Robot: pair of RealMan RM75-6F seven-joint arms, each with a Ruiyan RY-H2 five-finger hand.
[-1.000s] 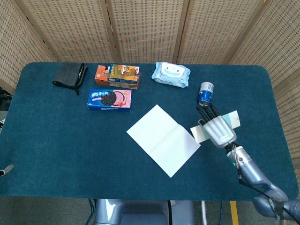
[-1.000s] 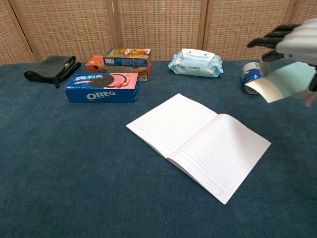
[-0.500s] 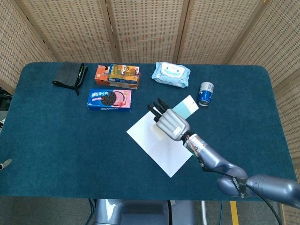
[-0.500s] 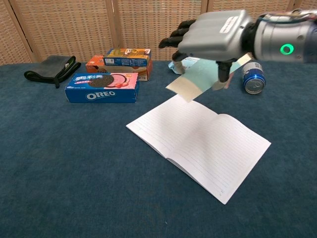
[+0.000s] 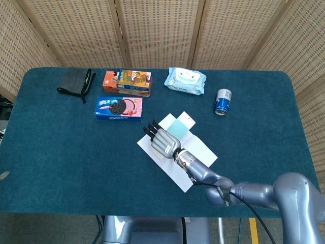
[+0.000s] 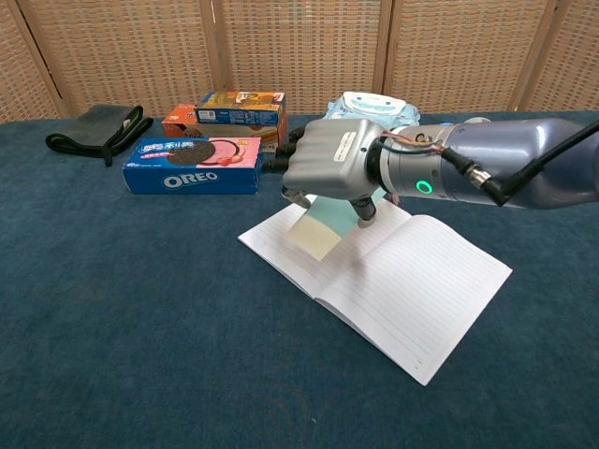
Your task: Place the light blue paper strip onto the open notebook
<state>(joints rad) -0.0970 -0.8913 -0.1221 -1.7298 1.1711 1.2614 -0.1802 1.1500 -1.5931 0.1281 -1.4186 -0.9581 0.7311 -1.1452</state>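
Light blue paper strip [image 6: 323, 227] hangs pinched under the right robot hand [image 6: 329, 168], just above the left page of the open notebook [image 6: 412, 285]. It looks thin, limp and featherlight, likely to flutter or slide, so a light hold near one end suits it.

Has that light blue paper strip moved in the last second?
Yes. In the head view the light blue paper strip, held by the right hand, travelled left, away from the blue drink can, and is now over the open white notebook.
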